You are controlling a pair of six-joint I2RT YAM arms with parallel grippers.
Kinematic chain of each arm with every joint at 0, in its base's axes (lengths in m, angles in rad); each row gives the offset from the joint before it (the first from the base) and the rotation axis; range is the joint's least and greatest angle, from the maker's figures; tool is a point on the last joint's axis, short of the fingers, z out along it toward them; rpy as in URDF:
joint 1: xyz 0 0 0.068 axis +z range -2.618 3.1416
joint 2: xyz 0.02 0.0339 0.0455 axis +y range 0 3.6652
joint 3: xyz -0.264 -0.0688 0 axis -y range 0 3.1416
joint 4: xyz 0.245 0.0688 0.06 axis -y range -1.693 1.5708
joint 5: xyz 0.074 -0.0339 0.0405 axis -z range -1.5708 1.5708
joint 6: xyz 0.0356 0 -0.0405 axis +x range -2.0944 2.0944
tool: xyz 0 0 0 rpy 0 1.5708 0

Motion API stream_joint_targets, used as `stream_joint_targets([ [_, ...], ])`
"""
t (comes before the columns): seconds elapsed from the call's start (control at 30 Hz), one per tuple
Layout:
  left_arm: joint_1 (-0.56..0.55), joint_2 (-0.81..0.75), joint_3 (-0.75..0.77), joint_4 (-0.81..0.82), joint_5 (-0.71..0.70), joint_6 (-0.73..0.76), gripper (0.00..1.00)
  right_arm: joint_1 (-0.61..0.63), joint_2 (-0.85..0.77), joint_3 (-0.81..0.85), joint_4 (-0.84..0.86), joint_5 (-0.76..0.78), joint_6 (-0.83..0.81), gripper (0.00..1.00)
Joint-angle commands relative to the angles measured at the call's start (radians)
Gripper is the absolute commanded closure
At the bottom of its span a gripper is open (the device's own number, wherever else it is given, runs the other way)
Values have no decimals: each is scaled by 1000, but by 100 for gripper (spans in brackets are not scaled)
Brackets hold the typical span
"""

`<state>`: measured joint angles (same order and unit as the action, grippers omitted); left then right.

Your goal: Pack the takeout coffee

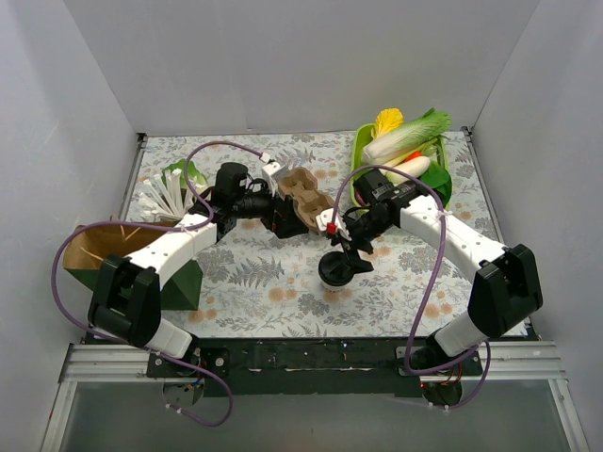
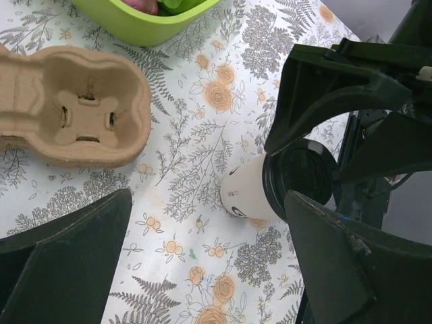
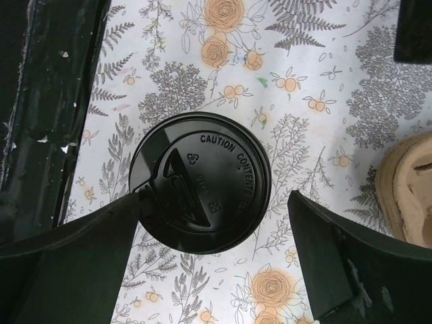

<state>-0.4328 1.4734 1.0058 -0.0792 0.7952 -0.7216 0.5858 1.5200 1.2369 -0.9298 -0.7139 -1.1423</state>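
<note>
The takeout coffee point(image 1: 335, 271), a white paper cup with a black lid, stands upright on the flowered cloth near the middle of the table. In the right wrist view its lid point(image 3: 199, 182) fills the centre. My right gripper point(image 1: 347, 247) point(image 3: 214, 202) hangs just above it, open, one finger at the lid's left rim and the other apart from it. The left wrist view shows the cup's white side point(image 2: 244, 196) under the right gripper's fingers point(image 2: 337, 81). My left gripper point(image 1: 281, 217) point(image 2: 206, 223) is open and holds nothing, between the cup and the cardboard carrier point(image 1: 306, 196) point(image 2: 74, 108).
A green tray of vegetables point(image 1: 445, 184) point(image 2: 145, 25) sits at the back right. A grey cup of white utensils point(image 1: 168, 200) stands at the back left. A brown-lined green bag point(image 1: 94, 250) lies open at the left edge. The carrier's end point(image 3: 412, 192) shows right of the lid.
</note>
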Motion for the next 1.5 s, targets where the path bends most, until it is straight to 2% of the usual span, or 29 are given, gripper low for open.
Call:
stream_joint_targets([
  [0.0,9,-41,-24,-7,-24,2,2,23,22,38,-70,2,-43,2],
  [0.5,17,-27,30,-2,-59,11,2,29,-3,96,-50,-19,47,2],
  [0.77,19,-62,108,-17,-149,-30,2,92,31,150,-12,128,151,2],
  [0.87,19,-91,111,-33,-160,-32,2,98,43,164,-4,168,144,2],
  [1.0,19,-97,103,-88,-169,59,2,108,32,122,34,182,127,2],
  [1.2,-23,-96,125,-162,-218,137,2,127,37,147,-43,122,93,2],
  [1.47,-27,-102,87,-117,-241,79,2,140,71,176,-58,142,113,2],
])
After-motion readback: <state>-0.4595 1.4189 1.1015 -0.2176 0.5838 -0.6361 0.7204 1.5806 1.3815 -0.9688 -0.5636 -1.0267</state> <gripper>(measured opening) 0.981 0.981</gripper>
